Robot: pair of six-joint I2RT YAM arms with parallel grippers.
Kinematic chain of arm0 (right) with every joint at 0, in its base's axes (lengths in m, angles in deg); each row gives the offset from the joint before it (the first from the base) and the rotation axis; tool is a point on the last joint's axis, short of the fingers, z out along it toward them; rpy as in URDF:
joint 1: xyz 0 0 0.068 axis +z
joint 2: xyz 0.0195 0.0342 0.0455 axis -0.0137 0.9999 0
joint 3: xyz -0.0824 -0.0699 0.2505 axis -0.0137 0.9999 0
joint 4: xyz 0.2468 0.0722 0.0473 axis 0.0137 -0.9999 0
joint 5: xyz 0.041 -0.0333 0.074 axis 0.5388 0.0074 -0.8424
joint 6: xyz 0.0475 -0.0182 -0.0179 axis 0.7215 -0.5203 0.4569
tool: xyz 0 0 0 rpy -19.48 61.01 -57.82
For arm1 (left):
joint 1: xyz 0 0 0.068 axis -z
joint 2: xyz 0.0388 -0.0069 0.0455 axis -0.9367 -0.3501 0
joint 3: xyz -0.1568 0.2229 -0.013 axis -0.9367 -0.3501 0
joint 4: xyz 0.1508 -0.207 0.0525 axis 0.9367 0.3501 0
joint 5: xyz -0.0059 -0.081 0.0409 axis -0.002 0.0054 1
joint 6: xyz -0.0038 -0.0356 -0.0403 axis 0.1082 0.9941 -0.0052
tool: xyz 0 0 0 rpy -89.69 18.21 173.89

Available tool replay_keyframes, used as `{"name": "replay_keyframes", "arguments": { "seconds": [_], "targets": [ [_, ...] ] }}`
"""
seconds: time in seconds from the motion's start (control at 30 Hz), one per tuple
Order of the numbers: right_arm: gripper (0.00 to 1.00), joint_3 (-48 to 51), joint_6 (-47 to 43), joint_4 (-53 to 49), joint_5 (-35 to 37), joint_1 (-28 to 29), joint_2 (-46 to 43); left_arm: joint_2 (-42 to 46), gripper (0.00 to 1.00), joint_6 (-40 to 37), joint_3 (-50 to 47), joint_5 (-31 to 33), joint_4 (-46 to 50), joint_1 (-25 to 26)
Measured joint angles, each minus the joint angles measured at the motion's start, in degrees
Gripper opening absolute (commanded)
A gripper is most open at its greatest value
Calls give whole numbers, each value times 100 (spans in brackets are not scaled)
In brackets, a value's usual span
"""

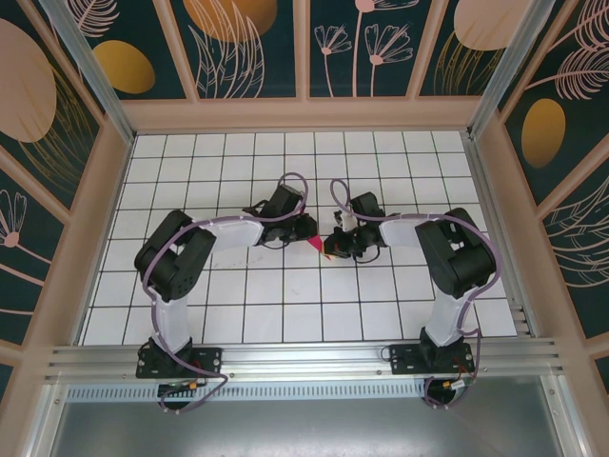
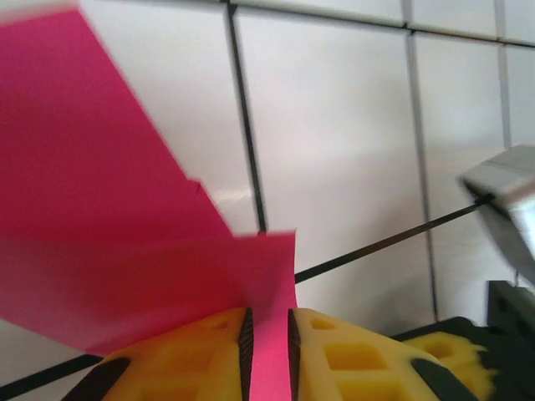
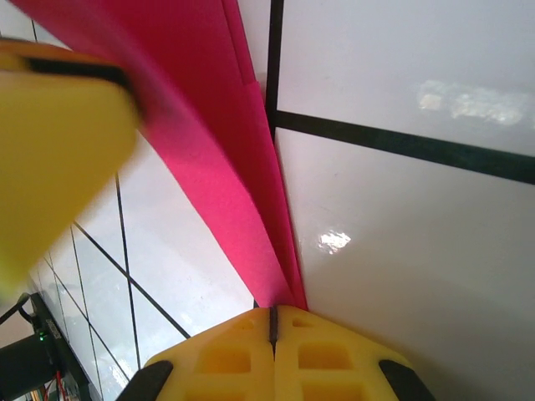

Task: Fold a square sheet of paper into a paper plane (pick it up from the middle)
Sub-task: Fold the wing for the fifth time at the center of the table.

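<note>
Left claw [image 2: 267, 324] slightly apart around the paper plane [image 2: 100, 209] edge; right claw [image 3: 273, 316] clamped on its fold

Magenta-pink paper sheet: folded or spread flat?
Folded. The thin magenta-pink paper sheet shows as a narrow strip with stacked edges in the right wrist view, and as overlapping layers in the left wrist view.

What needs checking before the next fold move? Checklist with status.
1. Right pincer shut on the paper: ok.
2. Left pincer gripping it: cannot tell; the paper sits in a narrow gap between its jaws.
3. Paper folded into layers: ok.
4. Creases lined up: cannot tell, close views blurred.
5. Both pincers close together over the middle of the table: ok.
</note>
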Motion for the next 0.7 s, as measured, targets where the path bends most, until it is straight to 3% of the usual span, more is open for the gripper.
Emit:
{"name": "replay_keyframes", "arguments": {
  "seconds": [0.2, 0.7],
  "targets": [
    [3, 31, 0, 46, -15, -17, 0, 468, 26, -415, -201, 216, -339, -94],
    [3, 31, -4, 83, -120, -52, 55, 24, 25, -568, -577, 221, -809, -205]
  ]
}}
